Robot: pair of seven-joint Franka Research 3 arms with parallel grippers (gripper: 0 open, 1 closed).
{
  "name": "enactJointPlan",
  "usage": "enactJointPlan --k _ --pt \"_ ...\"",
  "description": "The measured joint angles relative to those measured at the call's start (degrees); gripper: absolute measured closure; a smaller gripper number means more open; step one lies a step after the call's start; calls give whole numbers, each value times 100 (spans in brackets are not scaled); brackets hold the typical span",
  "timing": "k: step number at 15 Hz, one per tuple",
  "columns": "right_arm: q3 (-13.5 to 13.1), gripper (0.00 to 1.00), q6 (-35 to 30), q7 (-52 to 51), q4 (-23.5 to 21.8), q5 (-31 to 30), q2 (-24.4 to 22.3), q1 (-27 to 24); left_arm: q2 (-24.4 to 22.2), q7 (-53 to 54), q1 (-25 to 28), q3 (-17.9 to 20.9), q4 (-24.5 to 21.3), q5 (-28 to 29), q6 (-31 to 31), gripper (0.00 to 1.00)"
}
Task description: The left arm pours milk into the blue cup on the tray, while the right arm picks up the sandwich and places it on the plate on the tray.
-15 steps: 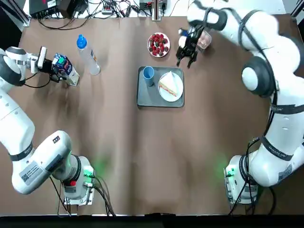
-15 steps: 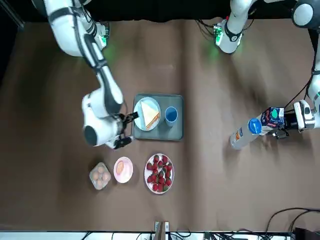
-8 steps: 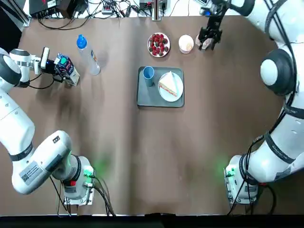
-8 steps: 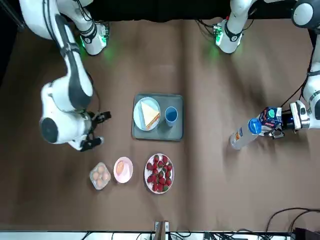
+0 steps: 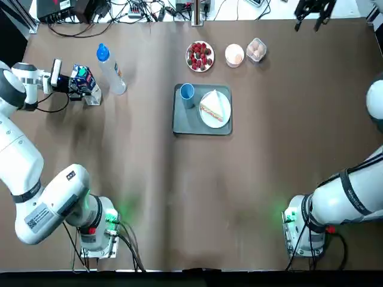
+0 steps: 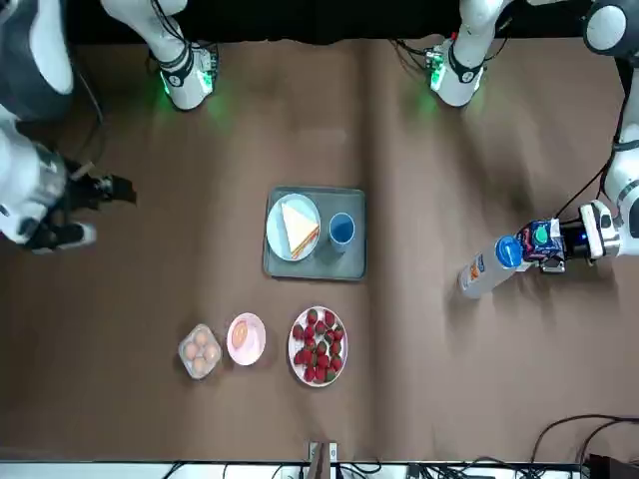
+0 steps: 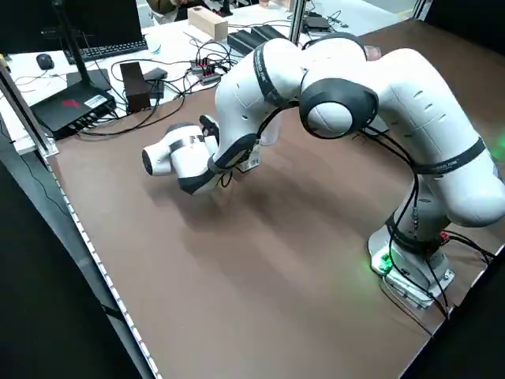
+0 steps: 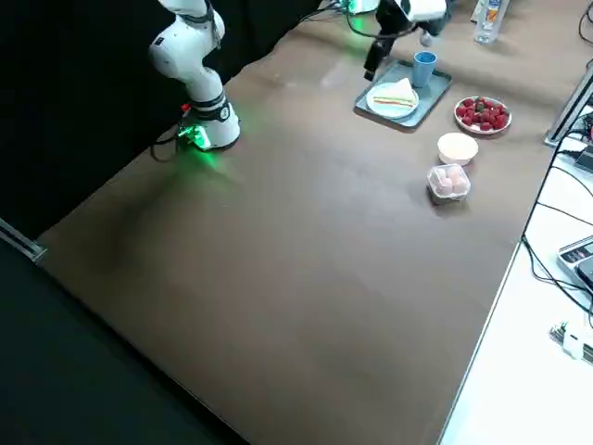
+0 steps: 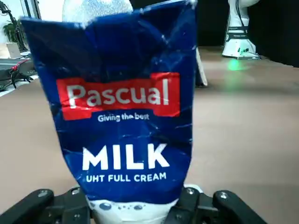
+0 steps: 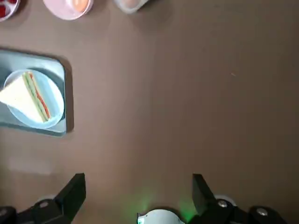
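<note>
The blue milk carton (image 5: 82,80) stands on the table at the far left with my left gripper (image 5: 67,84) shut on its base. In the left wrist view the carton (image 9: 124,116) fills the space between the fingers. A grey tray (image 5: 182,122) in the middle holds the blue cup (image 5: 187,91) and a white plate (image 5: 207,116) with the triangular sandwich (image 5: 214,106) lying on it. My right gripper (image 5: 312,18) hangs open and empty high over the far right corner, well away from the tray; its wrist view shows the sandwich (image 10: 30,95) far below.
A clear bottle with a blue cap (image 5: 111,69) stands just right of the carton. Beyond the tray sit a plate of strawberries (image 5: 200,55), a pink bowl with an egg (image 5: 234,54) and a small tub of eggs (image 5: 256,49). Cables lie past the far edge.
The right arm has swung from beside the tray to the far right corner, rising, with nothing in its fingers. The left gripper has shifted the milk carton slightly.
</note>
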Motion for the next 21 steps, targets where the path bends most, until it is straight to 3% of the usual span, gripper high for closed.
enactJointPlan --k 3,6,13,18,19,21 --pt "-17 0 -10 127 -77 -89 -276 -30 -162 -49 14 -3 51 -24 -104 50" --pt "-17 0 47 142 -133 -105 -440 -33 -654 -443 28 -3 127 -26 -262 50" --pt "48 0 318 142 -155 -503 -491 -20 -2726 -1908 -293 -44 167 331 -616 50" --pt "4 0 560 151 -157 -545 -640 -103 -4063 -3886 -1513 -66 67 1015 -719 50" --pt "3 0 582 88 -162 -545 -752 -182 -4367 -4717 -2117 -71 -15 1335 -626 50" --pt "2 0 582 -202 -184 -544 -827 -277 -4495 -5610 -2774 -72 -82 1782 -399 50"
